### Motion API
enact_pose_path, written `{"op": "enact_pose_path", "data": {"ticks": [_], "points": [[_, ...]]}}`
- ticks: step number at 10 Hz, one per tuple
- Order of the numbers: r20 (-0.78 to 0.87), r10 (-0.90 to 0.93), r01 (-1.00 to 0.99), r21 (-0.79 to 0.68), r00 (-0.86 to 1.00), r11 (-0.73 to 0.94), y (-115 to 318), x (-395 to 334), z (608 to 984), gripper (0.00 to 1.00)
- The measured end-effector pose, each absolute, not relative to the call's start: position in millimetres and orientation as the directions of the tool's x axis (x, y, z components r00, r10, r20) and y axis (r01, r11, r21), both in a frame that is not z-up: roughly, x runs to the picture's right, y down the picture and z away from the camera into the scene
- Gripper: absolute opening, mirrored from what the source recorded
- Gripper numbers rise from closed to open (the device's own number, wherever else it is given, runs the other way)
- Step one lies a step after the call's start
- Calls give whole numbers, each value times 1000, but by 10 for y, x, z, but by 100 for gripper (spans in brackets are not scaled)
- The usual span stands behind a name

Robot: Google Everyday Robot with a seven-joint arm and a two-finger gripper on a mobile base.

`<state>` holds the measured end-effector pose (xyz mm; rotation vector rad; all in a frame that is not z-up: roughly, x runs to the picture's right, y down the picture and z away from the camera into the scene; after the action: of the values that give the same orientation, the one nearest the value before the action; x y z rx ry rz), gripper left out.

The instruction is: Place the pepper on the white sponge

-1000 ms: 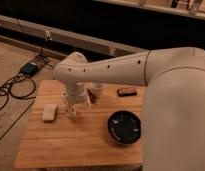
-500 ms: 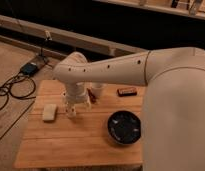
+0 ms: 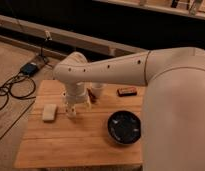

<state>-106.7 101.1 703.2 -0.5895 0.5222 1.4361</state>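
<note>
The white sponge (image 3: pixel 49 112) lies on the left part of the wooden table (image 3: pixel 71 142). My gripper (image 3: pixel 72 109) hangs from the white arm just right of the sponge, well above the table. A small bit of dark red-brown, likely the pepper (image 3: pixel 93 98), shows just right of the wrist, mostly hidden by it.
A black bowl (image 3: pixel 124 127) sits at the table's right. A small white cup (image 3: pixel 98 90) stands behind the arm. A flat dark rectangular item with an orange mark (image 3: pixel 126 91) lies at the back right. Cables and a blue device (image 3: pixel 30 68) lie on the floor to the left.
</note>
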Motion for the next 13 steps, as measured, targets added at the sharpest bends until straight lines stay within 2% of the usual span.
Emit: {"op": "enact_pose_path", "data": {"ticks": [13], "points": [[-657, 747, -995, -78, 96, 59, 1016, -1002, 7092, 65]]}}
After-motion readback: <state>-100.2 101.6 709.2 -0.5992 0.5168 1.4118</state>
